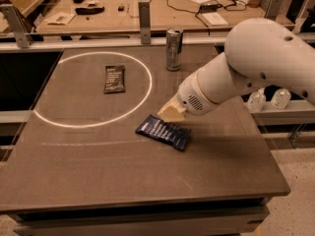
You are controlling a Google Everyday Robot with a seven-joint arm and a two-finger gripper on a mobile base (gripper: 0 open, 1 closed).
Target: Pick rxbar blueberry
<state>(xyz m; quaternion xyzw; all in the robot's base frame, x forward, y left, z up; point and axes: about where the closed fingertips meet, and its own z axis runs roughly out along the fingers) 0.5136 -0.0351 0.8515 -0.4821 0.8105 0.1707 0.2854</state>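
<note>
The rxbar blueberry (163, 132) is a flat navy-blue bar with white text. It lies on the dark table (98, 181) right of centre, just outside the white circle. My gripper (170, 114) hangs from the big white arm that comes in from the right. Its tan tip sits right at the bar's upper edge, close above it. A smaller black bar (114, 78) lies inside the white circle at the upper left.
A silver can (173, 49) stands upright at the table's far edge, behind my arm. A white circle line (47, 122) marks the table's left half. Two small clear bottles (268, 100) sit at the right, beyond the table edge. A cluttered bench (147, 9) runs behind.
</note>
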